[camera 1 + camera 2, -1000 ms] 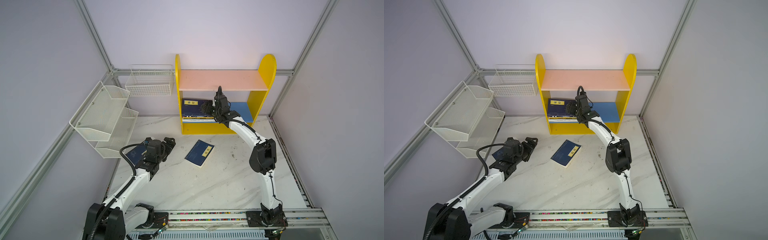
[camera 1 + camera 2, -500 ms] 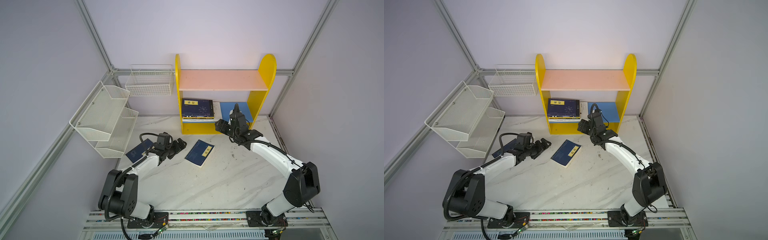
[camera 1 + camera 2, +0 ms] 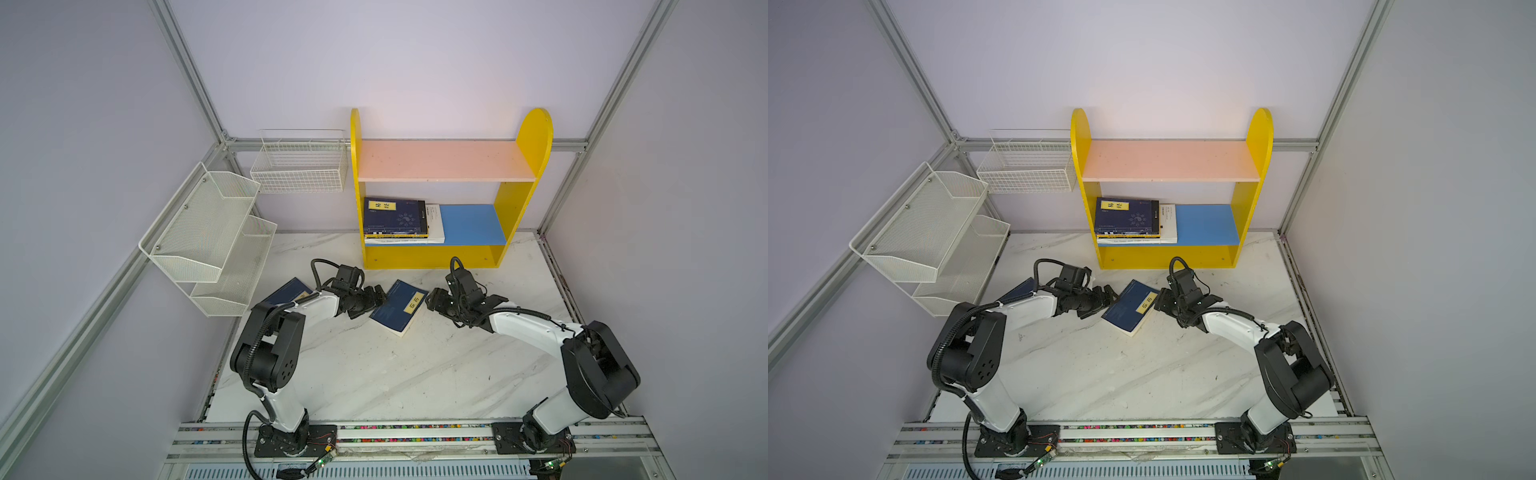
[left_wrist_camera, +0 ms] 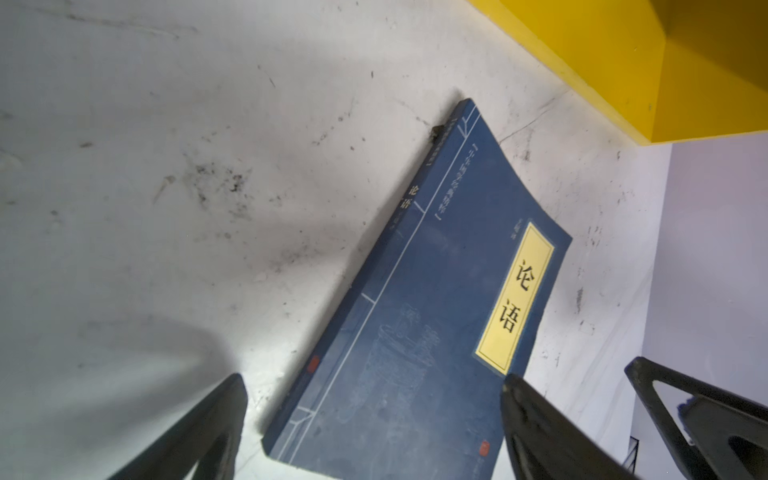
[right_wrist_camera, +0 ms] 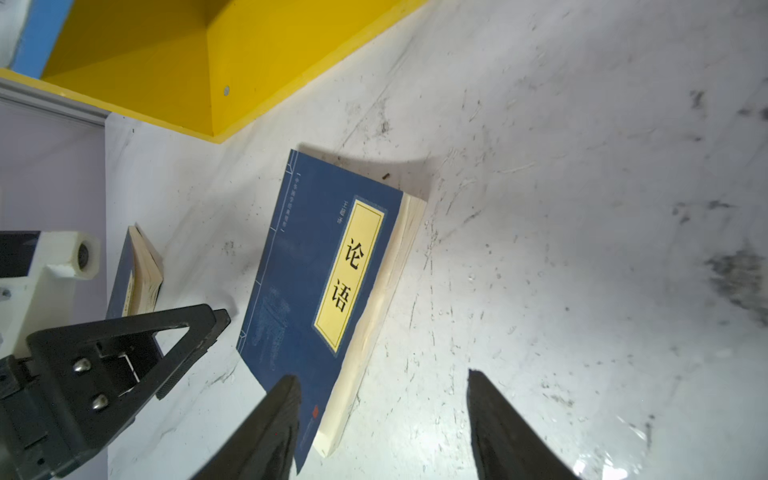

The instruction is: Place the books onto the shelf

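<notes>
1. The right arm is clear of the shelf (image 3: 536, 137). A second ago it was in over the blue board (image 3: 471, 224), up against the stack (image 3: 395, 218). Now the right gripper (image 3: 434, 301) is out and low over the table (image 3: 415, 374).
2. The stack lies flat at the left end of the blue board, with a navy cover on top and a white one under it. That delivery looks finished.
3. The next target is the book (image 3: 399, 307), navy with a yellow label, lying flat on the table just in front of the shelf.
4. In the wrist view the right gripper (image 5: 382, 376) has its jaws apart but narrowing. One finger is over the near corner of the cover and the other is over bare table past the page edge. It grips nothing yet.
5. The left arm has moved too. It has swung off the far-left side and in towards the middle, and the left gripper (image 3: 376, 297) now sits at the book's spine side.
6. The left gripper (image 4: 374, 380) is spread wide and empty, with the book's near end between its fingers.
7. So both grippers flank the one book from opposite edges. My read is that the left braces or tips it while the right takes the page edge.
8. A second book (image 3: 286, 291) waits behind the left arm, near the table's left edge, still to be shelved.
9. One risk is that a flat paperback gives little edge to pinch, so the cover alone may lift.
</notes>
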Tool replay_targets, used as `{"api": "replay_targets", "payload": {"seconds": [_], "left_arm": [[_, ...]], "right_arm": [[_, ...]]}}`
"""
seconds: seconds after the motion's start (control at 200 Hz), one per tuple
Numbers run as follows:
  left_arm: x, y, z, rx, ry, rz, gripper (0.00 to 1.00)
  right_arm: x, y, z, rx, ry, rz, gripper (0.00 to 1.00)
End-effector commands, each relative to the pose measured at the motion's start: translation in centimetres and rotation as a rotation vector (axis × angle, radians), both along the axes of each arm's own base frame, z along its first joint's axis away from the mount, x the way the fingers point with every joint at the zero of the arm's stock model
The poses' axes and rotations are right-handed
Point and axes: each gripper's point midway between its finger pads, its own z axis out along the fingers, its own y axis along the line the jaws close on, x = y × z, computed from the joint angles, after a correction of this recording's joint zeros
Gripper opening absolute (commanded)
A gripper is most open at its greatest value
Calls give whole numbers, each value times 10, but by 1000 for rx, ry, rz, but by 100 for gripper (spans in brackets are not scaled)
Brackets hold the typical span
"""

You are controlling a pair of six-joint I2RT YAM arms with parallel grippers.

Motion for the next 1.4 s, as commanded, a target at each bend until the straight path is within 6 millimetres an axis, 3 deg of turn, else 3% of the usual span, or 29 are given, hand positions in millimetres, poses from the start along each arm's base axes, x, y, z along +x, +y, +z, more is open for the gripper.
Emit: {"api": "replay_targets", "payload": {"seconds": [0.0, 0.235, 0.48, 0.64, 0.77, 0.985, 1.08, 1.25, 1.395], "left_arm": [[26, -16, 35, -20, -108, -53, 93], [17, -27, 20, -11, -70, -85, 92], [5, -53, 7, -145, 31, -115, 90], [9, -72, 21, -305, 58, -84, 89], [16, -81, 39, -413, 31, -64, 89], [20, -87, 40, -503, 45, -33, 88], [22, -91, 39, -549, 57, -22, 87], [28, -99, 61, -643, 13, -35, 84], [27, -107, 81, -727, -5, -67, 81]], "right_arm": [[8, 11, -4, 42, -20, 5, 64], [11, 23, -36, -1, 7, 45, 57], [21, 30, -72, -133, 41, 98, 37], [19, 32, -95, -200, 68, 146, 26], [15, 30, -108, -241, 90, 165, 24], [11, 26, -95, -247, 73, 182, 24], [9, 27, -98, -251, 74, 206, 24], [6, 42, -109, -201, 82, 270, 24], [8, 55, -107, -149, 56, 315, 24]]}}
